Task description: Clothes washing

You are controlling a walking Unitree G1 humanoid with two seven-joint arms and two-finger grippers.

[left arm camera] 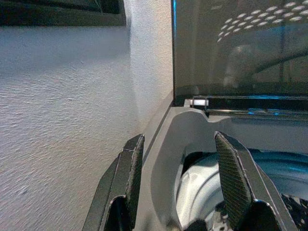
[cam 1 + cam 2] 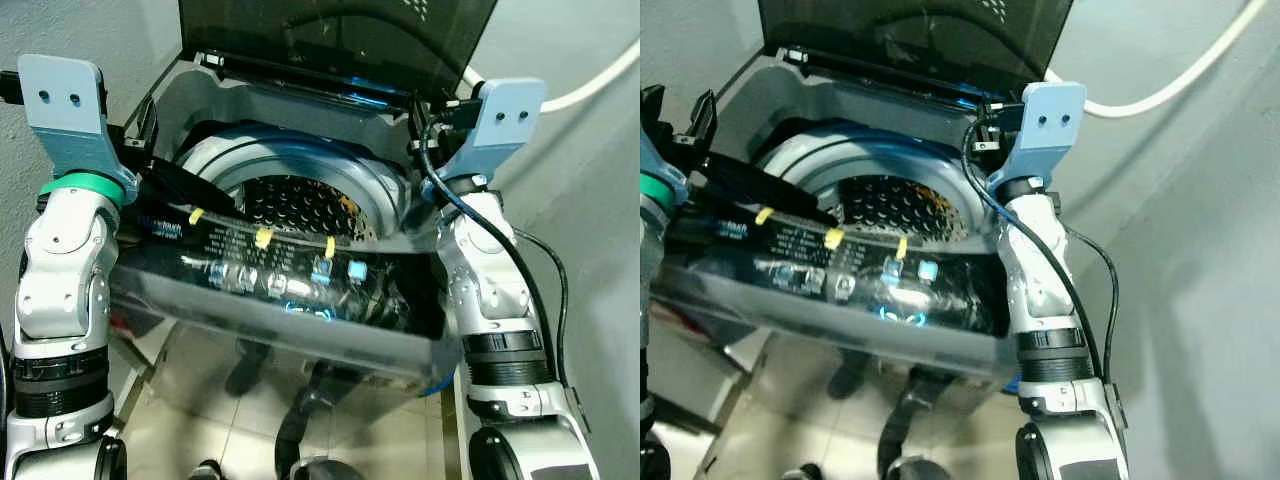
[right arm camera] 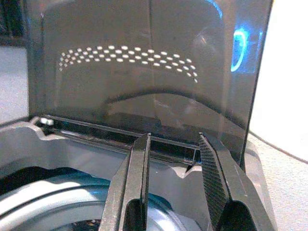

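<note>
Here, top-loading washing machine point(image 2: 300, 190) stands lid point(image 3: 144, 62) up, drum point(image 2: 300, 205) exposed; left jaws point(image 1: 180, 183) and right jaws point(image 3: 173, 180) hover spread, empty, over its rim, presumably ready for loading.

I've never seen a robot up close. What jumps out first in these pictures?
Right in front stands a top-loading washing machine with its dark lid raised, showing the perforated steel drum inside. Two silver arms reach over it, one on each side, and each wrist view looks along two black fingers held apart: the left gripper near the machine's back corner by the wall, the right gripper facing the upright lid.
</note>
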